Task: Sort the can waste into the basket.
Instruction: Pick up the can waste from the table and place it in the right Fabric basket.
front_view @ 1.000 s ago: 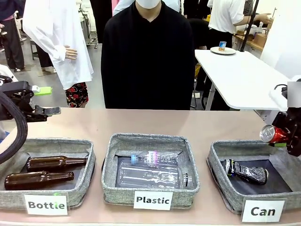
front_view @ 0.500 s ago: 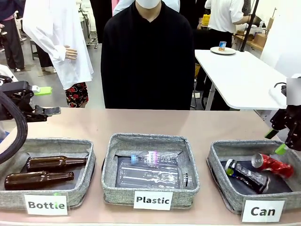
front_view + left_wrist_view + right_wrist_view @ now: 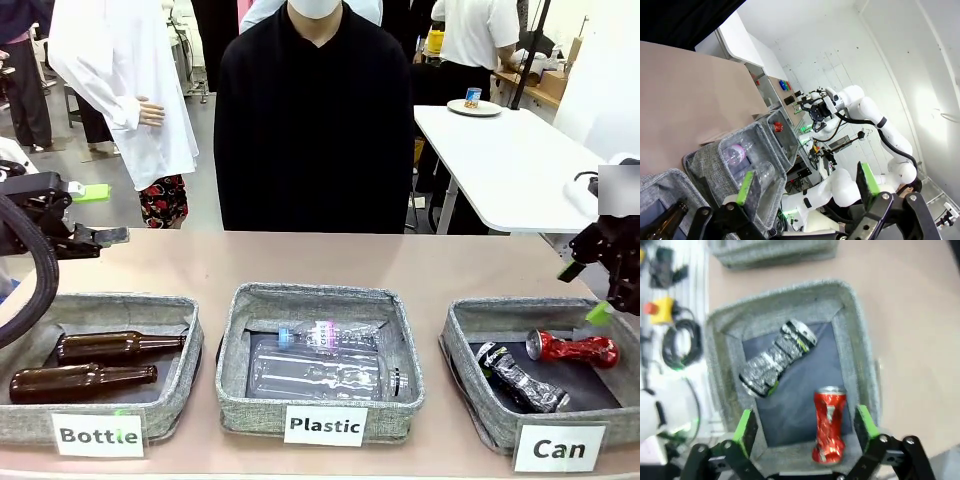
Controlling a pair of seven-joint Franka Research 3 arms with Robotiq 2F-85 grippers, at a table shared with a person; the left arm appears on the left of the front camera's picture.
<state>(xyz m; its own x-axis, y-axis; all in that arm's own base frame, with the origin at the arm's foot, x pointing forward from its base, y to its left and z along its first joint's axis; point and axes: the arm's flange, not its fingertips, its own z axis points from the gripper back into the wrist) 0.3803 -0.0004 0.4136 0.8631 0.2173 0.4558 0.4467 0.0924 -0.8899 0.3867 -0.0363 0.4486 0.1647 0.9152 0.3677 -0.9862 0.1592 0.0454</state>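
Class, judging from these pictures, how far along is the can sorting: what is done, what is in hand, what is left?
Done: the red can and the black-and-silver can both lie inside the Can basket. In hand: nothing; the right gripper hangs open above the basket. Left: no can lies on the table.

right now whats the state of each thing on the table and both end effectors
red can: crushed, lying in the Can basket
black-and-silver can: crushed, lying beside it, apart
brown glass bottles: two, lying in the Bottle basket
clear plastic bottles: lying in the Plastic basket
right end effector: open, empty, above the Can basket
left end effector: open, empty
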